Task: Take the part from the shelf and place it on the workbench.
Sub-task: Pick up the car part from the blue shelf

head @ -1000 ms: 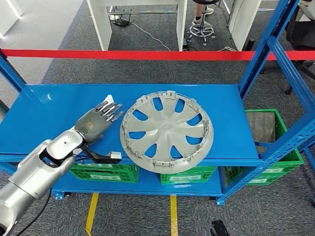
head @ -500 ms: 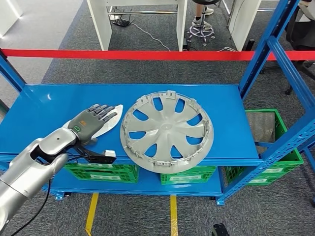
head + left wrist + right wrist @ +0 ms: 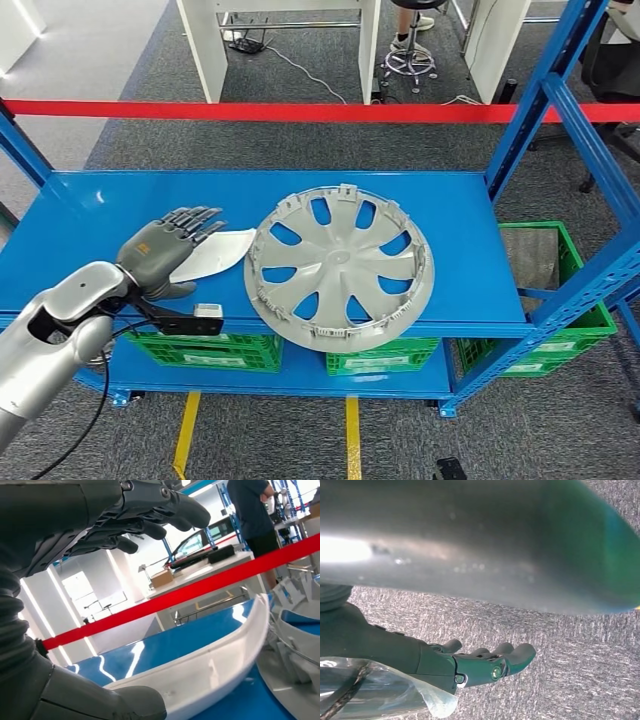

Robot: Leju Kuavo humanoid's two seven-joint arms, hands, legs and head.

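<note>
The white part (image 3: 215,255), a flat curved piece tapering to a point, lies on the blue shelf (image 3: 453,240) right under the left hand (image 3: 162,252). The dark fingers (image 3: 198,220) stretch out flat and spread above its wider end, and the narrow tip pokes out past the fingertips. From the left wrist view the fingers (image 3: 151,510) hang over the part (image 3: 211,665) with a gap of daylight between, while the thick thumb (image 3: 113,705) sits low beside its near edge; the hand is unclenched and grips nothing.

Just beyond the part's tip, on the far side from the wrist, rests a large grey hubcap (image 3: 340,265), lying face down on the shelf with its front rim hanging over the shelf's edge. The part's tip comes very close to the hubcap's rim; I cannot tell whether they touch. A red barrier tape (image 3: 302,112) runs across behind the shelf. Under the shelf stand green crates (image 3: 204,350), and a blue upright (image 3: 558,90) rises well off past the hubcap. A person (image 3: 256,515) stands behind the tape in the left wrist view.

The right hand (image 3: 478,667) hangs over grey carpet (image 3: 565,655), fingers loosely extended and holding nothing.
</note>
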